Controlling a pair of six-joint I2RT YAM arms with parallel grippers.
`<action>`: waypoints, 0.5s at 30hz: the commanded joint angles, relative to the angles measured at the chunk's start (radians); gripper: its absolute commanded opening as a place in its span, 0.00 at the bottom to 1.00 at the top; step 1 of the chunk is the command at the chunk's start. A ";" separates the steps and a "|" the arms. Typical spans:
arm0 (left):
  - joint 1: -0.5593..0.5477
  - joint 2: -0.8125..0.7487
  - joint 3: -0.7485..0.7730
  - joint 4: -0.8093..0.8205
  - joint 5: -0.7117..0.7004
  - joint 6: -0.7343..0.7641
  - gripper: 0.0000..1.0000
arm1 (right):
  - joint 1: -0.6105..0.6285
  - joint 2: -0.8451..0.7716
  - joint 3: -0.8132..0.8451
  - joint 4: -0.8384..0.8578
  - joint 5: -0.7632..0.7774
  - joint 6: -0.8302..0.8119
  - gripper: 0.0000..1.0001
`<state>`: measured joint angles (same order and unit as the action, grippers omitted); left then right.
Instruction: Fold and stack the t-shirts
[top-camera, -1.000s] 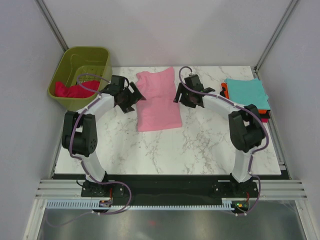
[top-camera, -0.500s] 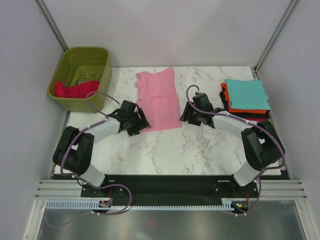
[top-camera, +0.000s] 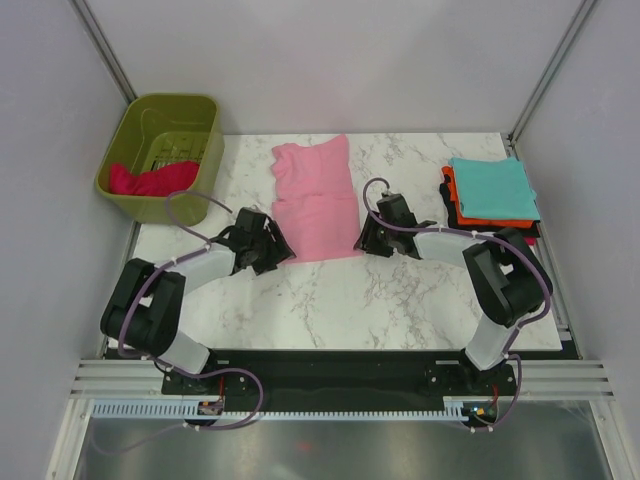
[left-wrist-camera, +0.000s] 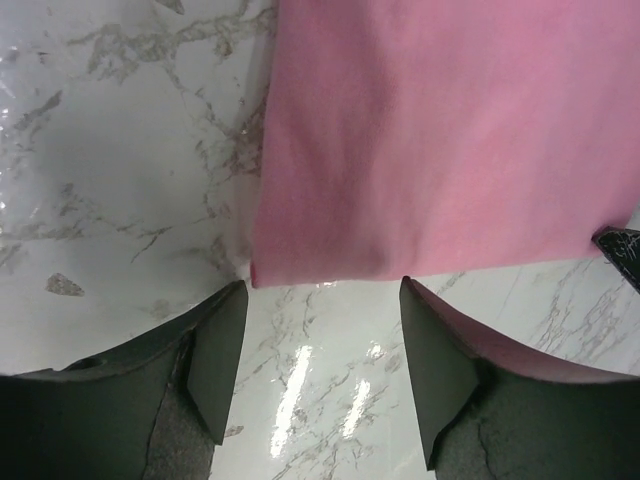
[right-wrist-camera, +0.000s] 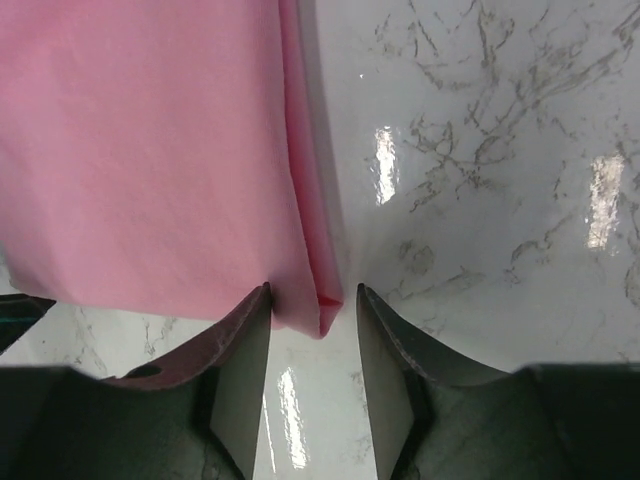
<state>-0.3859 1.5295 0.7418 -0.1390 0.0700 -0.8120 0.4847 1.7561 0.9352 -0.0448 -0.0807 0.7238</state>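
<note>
Both arms dropped to the near hem of the light pink cloth t-shirt (top-camera: 315, 200), flat on the white marble table (top-camera: 400, 300). My left end effector (left-wrist-camera: 322, 290) is part-open, empty, short of its corner. The right end effector (right-wrist-camera: 312, 292) is narrower, straddling its corner, unclamped. My worry: the left misses and the fold skews.

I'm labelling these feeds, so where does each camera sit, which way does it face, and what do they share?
Top external: fixed above and behind the arms, looking down on the table; both arms show, left gripper and right gripper at the pink t-shirt.
Left wrist: mounted behind the left gripper, facing past its open jaws at the shirt's near left corner.
Right wrist: mounted behind the right gripper, facing past its open jaws at the near right corner.
Shared: all three show the pink t-shirt's near hem.
</note>
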 joint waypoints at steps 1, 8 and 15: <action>0.028 -0.046 -0.045 0.025 -0.012 -0.012 0.68 | 0.005 0.017 -0.018 0.036 0.022 0.011 0.46; 0.045 -0.039 -0.074 0.065 0.030 -0.018 0.60 | 0.005 0.031 -0.027 0.065 0.029 0.020 0.27; 0.076 0.003 -0.081 0.133 0.079 -0.021 0.47 | 0.006 0.040 -0.022 0.072 0.004 0.017 0.18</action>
<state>-0.3256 1.5063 0.6662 -0.0578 0.1257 -0.8211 0.4870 1.7790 0.9222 0.0078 -0.0750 0.7403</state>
